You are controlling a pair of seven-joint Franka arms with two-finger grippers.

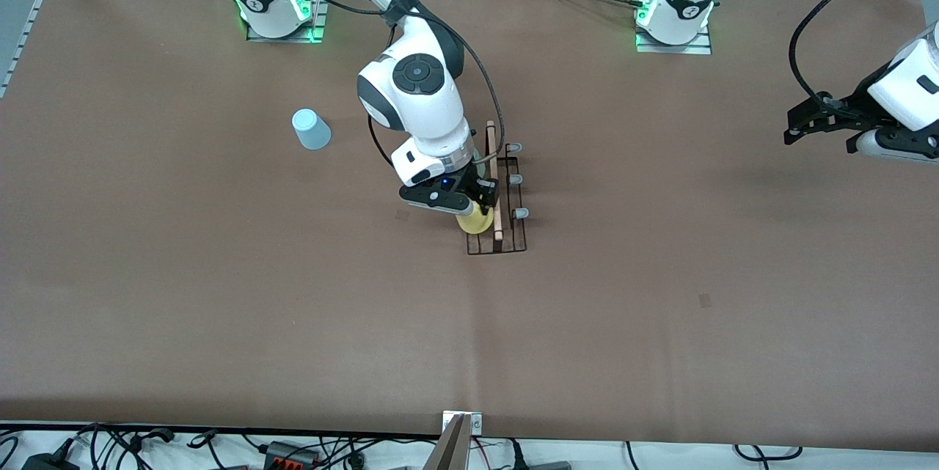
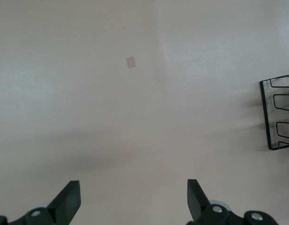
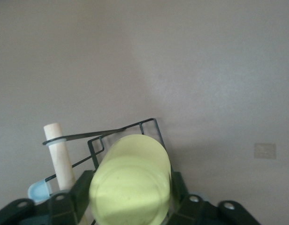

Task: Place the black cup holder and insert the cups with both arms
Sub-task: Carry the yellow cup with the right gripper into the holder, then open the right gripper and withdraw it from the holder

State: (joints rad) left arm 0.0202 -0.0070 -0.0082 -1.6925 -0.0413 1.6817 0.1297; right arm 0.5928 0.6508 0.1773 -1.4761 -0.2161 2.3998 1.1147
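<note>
R arm came down from the top of the front view, elbow bent, wrist pointing steeply down at frame centre. R gripper (image 1: 478,206) sat over the rack (image 1: 513,241), astride the yellow cup (image 1: 475,224). Couldn't tell if it was clamped on the cup or let go. Cup sat tilted, base up, beside the wood handle (image 1: 494,177). Blue cup (image 1: 312,130) stood upside down, upper part of frame, toward R arm's end. L arm waited at the frame edge, L gripper (image 2: 134,197) pointing straight down over bare table (image 1: 660,309), fingers (image 2: 69,199) spread wide, nothing in them.
</note>
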